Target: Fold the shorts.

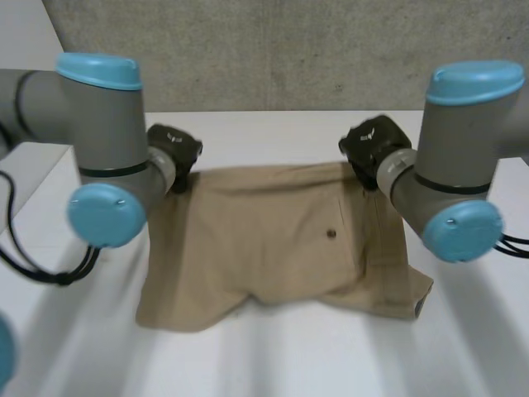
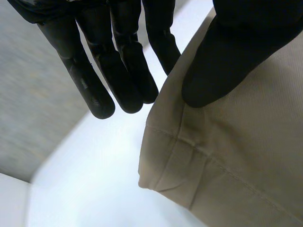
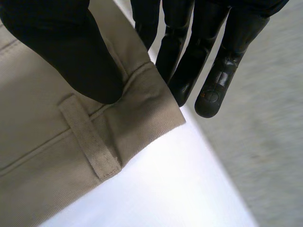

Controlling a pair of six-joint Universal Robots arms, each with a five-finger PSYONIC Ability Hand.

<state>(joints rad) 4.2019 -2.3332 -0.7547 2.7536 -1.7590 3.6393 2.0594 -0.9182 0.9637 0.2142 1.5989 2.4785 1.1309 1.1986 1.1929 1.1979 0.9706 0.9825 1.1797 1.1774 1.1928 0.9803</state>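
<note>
Tan shorts (image 1: 273, 248) hang stretched between my raised hands over the white table (image 1: 273, 356), with a small dark button (image 1: 331, 234) right of the middle. My left hand (image 1: 173, 153) is at the far left corner and my right hand (image 1: 372, 145) at the far right corner. In the left wrist view the left hand (image 2: 227, 56) sets its thumb on top of the shorts (image 2: 236, 156), and its fingers (image 2: 94, 90) reach down behind the hem, pinching that corner. In the right wrist view the right hand (image 3: 71, 56) pinches the waistband corner of the shorts (image 3: 47, 151) near a belt loop (image 3: 90, 142), fingers (image 3: 213, 85) behind the edge.
A grey concrete wall (image 1: 289, 50) runs close behind the table's far edge. Both grey arms with light-blue caps reach over the table's sides. White table surface shows in front of the shorts and to their left.
</note>
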